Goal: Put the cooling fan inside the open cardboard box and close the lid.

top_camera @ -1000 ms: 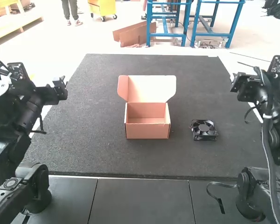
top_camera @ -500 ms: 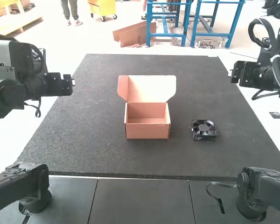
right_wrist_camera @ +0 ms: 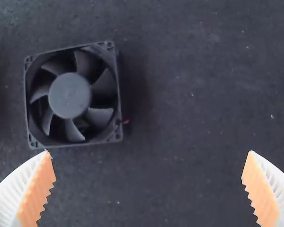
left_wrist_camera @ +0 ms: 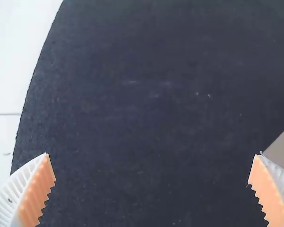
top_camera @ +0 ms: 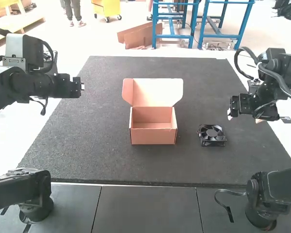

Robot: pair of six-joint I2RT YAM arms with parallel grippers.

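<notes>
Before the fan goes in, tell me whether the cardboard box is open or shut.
Open. The cardboard box has its lid standing up behind, interior showing.

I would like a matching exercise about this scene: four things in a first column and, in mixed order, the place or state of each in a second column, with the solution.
Column 1
1. cooling fan
2. cardboard box
3. left gripper
4. right gripper

Column 2
A. open, above the mat, close to the fan
B. lid standing up, nothing inside
C. lying flat on the mat, to the right of the box
D. open, above the mat, to the left of the box

Pairs: 1-C, 2-B, 3-D, 4-A
</notes>
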